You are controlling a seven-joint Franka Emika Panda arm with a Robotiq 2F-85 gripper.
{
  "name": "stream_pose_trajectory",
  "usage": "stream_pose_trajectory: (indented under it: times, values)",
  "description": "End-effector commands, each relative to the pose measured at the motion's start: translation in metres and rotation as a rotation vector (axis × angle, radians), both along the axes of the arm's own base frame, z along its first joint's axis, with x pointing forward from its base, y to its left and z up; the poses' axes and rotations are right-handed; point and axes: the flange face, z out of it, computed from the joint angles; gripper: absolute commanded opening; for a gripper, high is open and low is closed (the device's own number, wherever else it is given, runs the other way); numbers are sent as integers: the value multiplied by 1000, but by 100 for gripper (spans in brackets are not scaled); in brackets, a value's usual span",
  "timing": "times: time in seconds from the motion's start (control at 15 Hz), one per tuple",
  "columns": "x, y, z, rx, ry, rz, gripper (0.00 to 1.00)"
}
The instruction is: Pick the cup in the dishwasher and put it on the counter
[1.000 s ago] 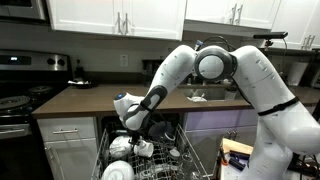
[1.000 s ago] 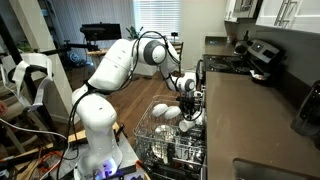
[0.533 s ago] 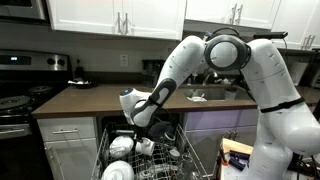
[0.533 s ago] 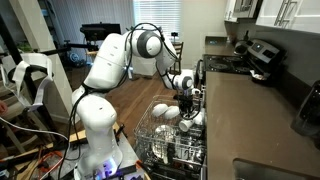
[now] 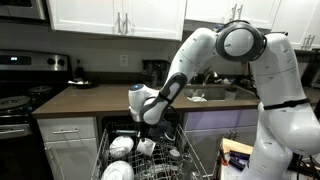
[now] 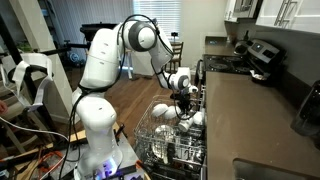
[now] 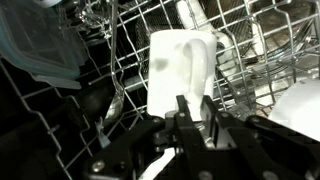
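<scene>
In the wrist view the white cup (image 7: 175, 65) fills the middle, hanging just above the grey wires of the dishwasher rack (image 7: 250, 60). My gripper (image 7: 196, 112) is shut on the cup, its two black fingers pinching the cup's handle. In both exterior views the gripper (image 5: 153, 124) (image 6: 186, 98) hangs low over the pulled-out rack (image 5: 190, 160) (image 6: 160, 140). There I can pick the cup out from the other white dishes. The dark brown counter (image 5: 90, 97) (image 6: 250, 110) runs just behind and above the rack.
White bowls and plates (image 5: 120, 170) (image 6: 165, 113) fill the rack, with a wide bowl (image 7: 300, 110) beside the cup and a pale lid (image 7: 40, 50) on its other side. A stove (image 5: 15, 95) (image 6: 255, 58) bounds the counter. A sink (image 5: 215, 95) lies behind my arm.
The wrist and gripper have shifted sideways along the rack and risen slightly, while the upper arm swung higher. The jaws stayed shut.
</scene>
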Motion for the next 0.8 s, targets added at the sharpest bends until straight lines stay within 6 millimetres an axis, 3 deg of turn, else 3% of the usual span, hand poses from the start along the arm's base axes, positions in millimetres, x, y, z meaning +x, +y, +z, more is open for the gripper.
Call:
stream_pose_trajectory:
  times: [0.0, 0.27, 0.33, 0.4, 0.47, 0.73]
  values:
    - [-17, 0, 23, 30, -51, 25, 7]
    - [-24, -3, 29, 32, -45, 9, 7]
    - [-25, -3, 30, 31, -44, 7, 11]
    - [-24, -4, 30, 31, -45, -1, 32]
    - [-24, -5, 30, 33, -44, -3, 31]
    - [-20, -7, 25, 51, -45, -44, 56]
